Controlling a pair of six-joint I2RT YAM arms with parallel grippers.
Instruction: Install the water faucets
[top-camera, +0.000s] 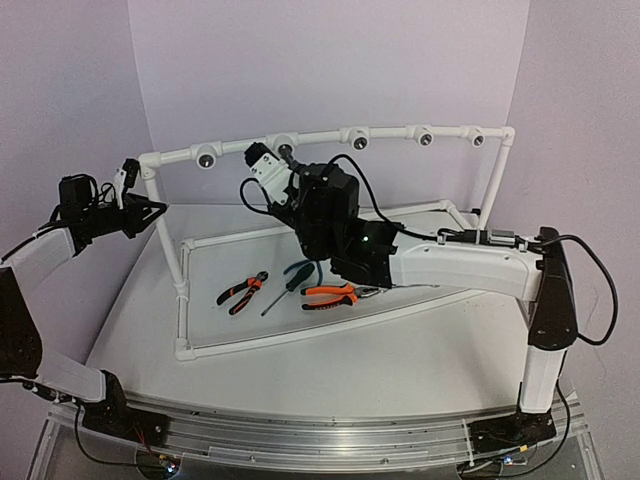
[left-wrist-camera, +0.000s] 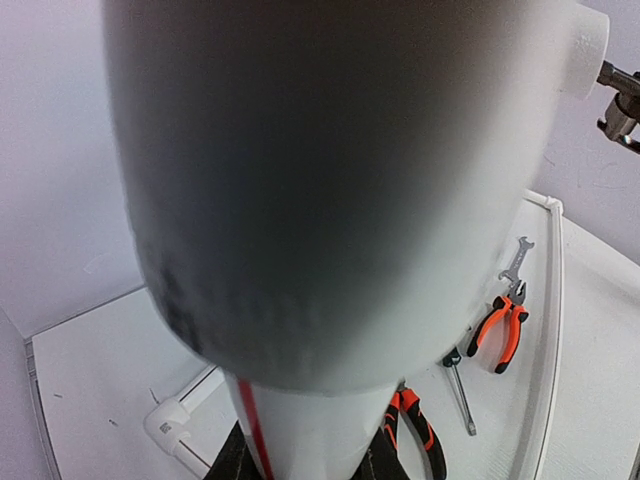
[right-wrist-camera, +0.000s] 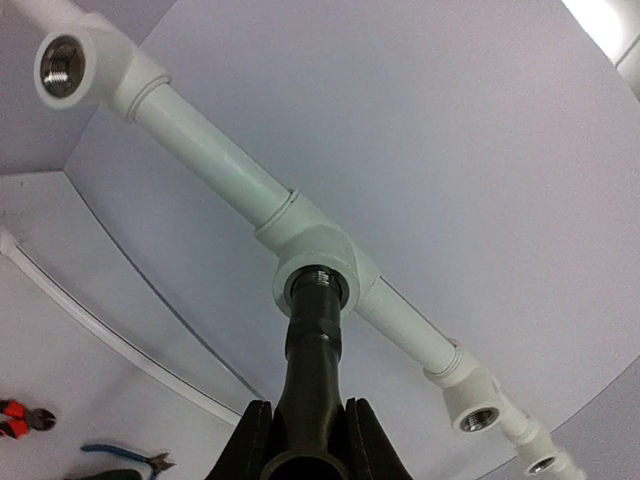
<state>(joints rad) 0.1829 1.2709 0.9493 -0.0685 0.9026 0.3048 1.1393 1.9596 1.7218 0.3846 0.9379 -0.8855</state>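
The water faucet (right-wrist-camera: 316, 350), a small black tap, lies about level between my right gripper's fingers. Its threaded end sits in the mouth of a white tee fitting (right-wrist-camera: 320, 245) on the top rail. The right gripper (right-wrist-camera: 307, 410) is shut on the faucet's body. From above, the faucet (top-camera: 284, 155) meets the rail's second tee (top-camera: 283, 142), with the right gripper (top-camera: 290, 172) just below it. My left gripper (top-camera: 152, 211) is shut on the frame's left white post (top-camera: 168, 240). That post (left-wrist-camera: 330, 180) fills the left wrist view, blurred, between the left gripper's (left-wrist-camera: 315, 452) fingers.
Open tee sockets (top-camera: 206, 157) (top-camera: 358, 139) (top-camera: 424, 137) line the rail. Inside the white pipe frame on the table lie orange-handled pliers (top-camera: 242, 290), a second pair (top-camera: 332, 295) and a screwdriver (top-camera: 280, 295). A small wrench (left-wrist-camera: 515, 260) lies near them.
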